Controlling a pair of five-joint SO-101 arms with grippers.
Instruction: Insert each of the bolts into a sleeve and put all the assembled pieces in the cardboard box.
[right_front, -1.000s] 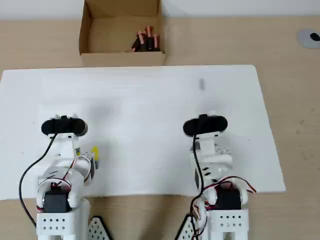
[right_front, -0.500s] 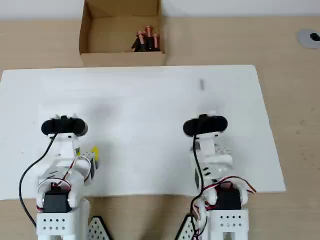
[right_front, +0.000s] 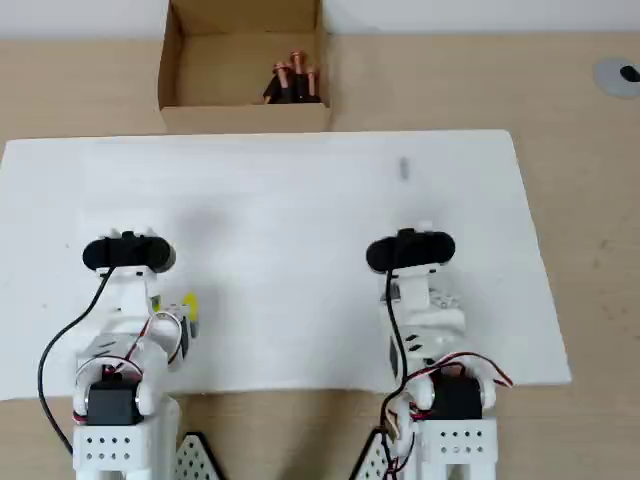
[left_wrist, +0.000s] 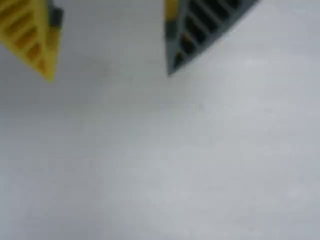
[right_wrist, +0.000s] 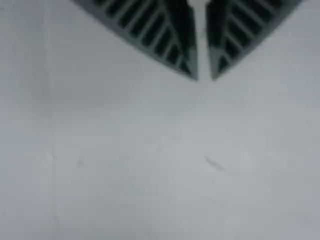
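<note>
Cardboard box (right_front: 180, 70) holds a little cluster of assembled pieces (right_front: 294, 80) by its right wall; left jaws apart, right jaws closed, both empty.

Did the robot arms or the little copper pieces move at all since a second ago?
Nothing visibly changed. The left end effector is open over the white sheet, and the right end effector is shut with nothing in it. The assembled pieces lie in the cardboard box as before.
</note>
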